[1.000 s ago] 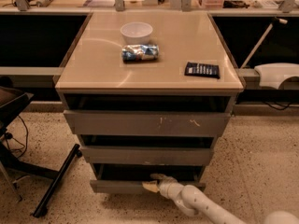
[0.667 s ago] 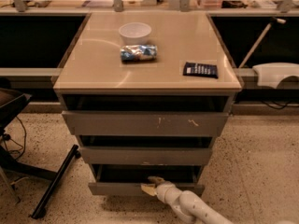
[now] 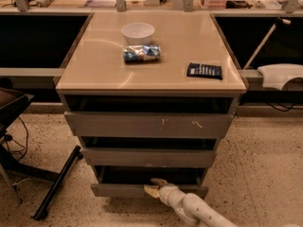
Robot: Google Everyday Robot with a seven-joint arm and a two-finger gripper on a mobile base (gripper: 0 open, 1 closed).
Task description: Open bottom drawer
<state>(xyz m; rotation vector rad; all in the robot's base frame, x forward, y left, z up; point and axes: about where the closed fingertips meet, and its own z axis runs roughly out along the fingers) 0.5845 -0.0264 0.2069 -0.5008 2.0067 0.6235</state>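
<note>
The bottom drawer (image 3: 123,190) is the lowest and narrowest of three grey handleless fronts in a cabinet under a beige top. Its plain front stands a little forward, with a dark gap above it. My gripper (image 3: 152,187) comes in from the lower right on a white arm (image 3: 194,209). Its yellowish fingertips sit at the top edge of the bottom drawer's front, near the middle, one reaching up over the edge.
The top drawer (image 3: 142,125) has white scratch marks and the middle drawer (image 3: 147,157) sits below it. On the cabinet top (image 3: 94,74) are a white bowl (image 3: 138,32), a snack bag (image 3: 141,53) and a black calculator (image 3: 204,70). A black chair base (image 3: 54,186) stands at the left on a speckled floor.
The view of the cabinet has not shifted. My gripper stays at the bottom drawer's top edge, and the drawer front stands slightly further forward.
</note>
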